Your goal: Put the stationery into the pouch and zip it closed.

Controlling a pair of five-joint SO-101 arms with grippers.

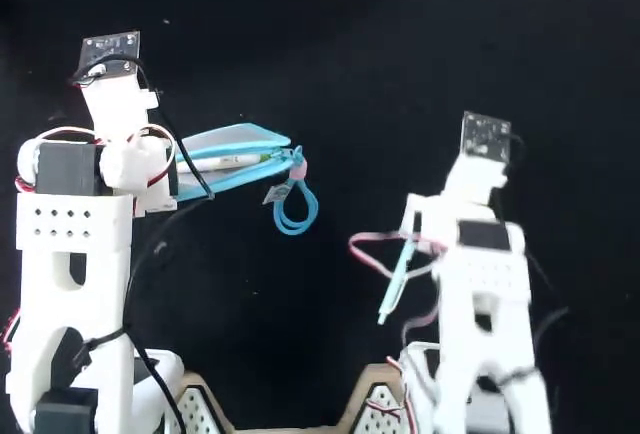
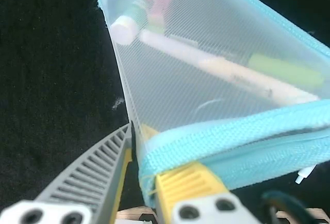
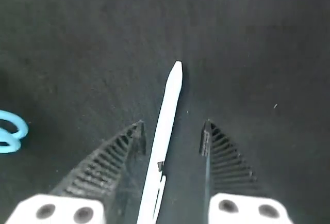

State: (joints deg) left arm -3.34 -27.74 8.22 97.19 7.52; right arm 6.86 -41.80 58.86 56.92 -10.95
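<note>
A light blue mesh pouch (image 1: 232, 144) is held up left of centre over the black table, with a white and green pen (image 1: 232, 160) inside it. My left gripper (image 1: 176, 180) is shut on the pouch's left end. In the left wrist view its fingers (image 2: 185, 182) pinch the pouch (image 2: 206, 95) by the blue zipper band, and the white and green pen (image 2: 242, 74) and a white-capped stick (image 2: 129, 25) show through the mesh. My right gripper (image 3: 172, 126) is open low over the table, with a white pen (image 3: 167, 110) lying between its fingers. That white pen (image 1: 394, 289) lies right of centre.
A blue cord loop (image 1: 295, 206) hangs from the pouch's right end by a pink tag (image 1: 297, 166); the blue cord loop (image 3: 10, 131) also appears in the right wrist view. Both arm bases stand at the table's near edge. Black table (image 1: 360, 74) lies open behind.
</note>
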